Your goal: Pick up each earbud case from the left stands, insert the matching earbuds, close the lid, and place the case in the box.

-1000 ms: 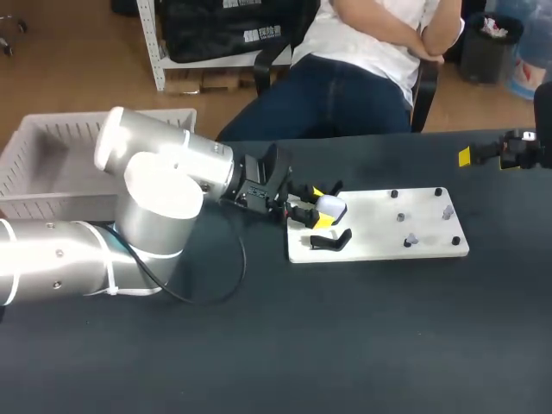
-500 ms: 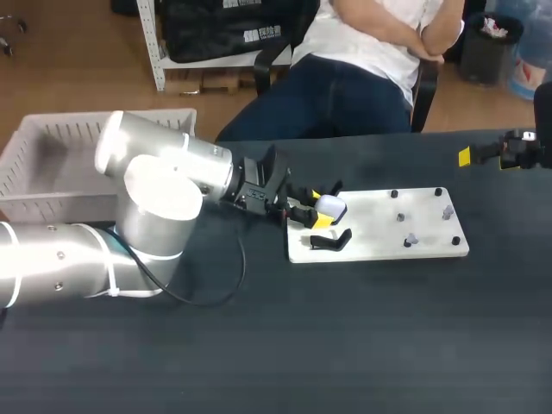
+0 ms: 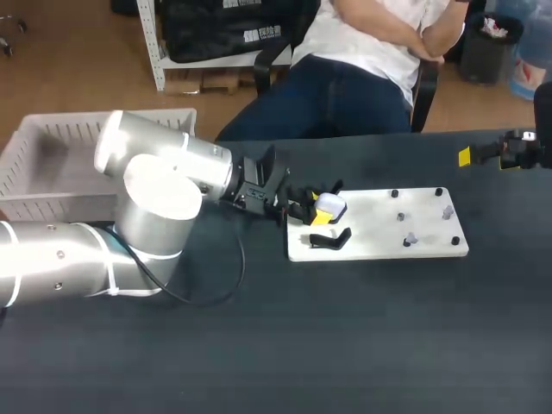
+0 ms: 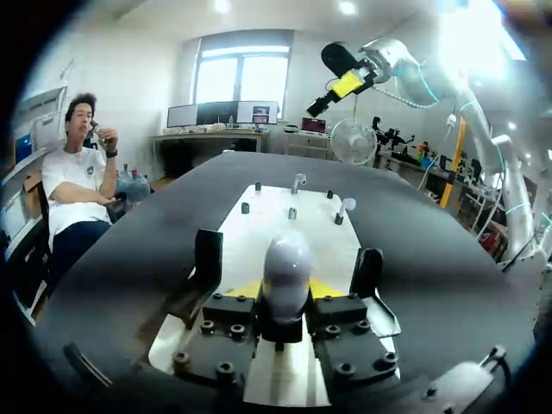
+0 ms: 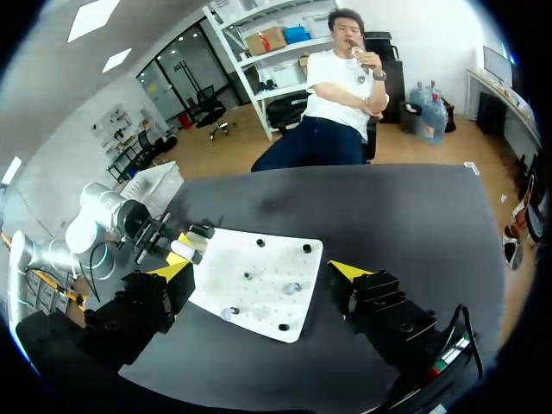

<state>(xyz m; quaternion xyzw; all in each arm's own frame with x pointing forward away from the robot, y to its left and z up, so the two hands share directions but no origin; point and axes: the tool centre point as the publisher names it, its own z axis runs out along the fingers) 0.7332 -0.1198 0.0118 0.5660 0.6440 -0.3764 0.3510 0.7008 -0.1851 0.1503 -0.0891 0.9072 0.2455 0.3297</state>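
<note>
Since the left gripper (image 4: 285, 290) is clamped on the earbud case (image 4: 286, 259) by its sides, go gentle: looks light, glossy, slippery.

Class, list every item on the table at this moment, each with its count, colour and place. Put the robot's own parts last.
table: one, black, under everything
board: one, white, on the table right of the middle
stands: three, black, on the board's left end, one under the case and one on either side of it
earbud case: one, white, at the board's left end, between the left gripper's fingers
earbuds: two, pale grey, on the board's right half
pegs: five show, black, on the board's right half
box: one, pale grey, slatted, at the table's rear left
left gripper: one, yellow-tipped, shut on the case
right gripper: one, yellow-tipped, open, empty, over the table's rear right
</note>
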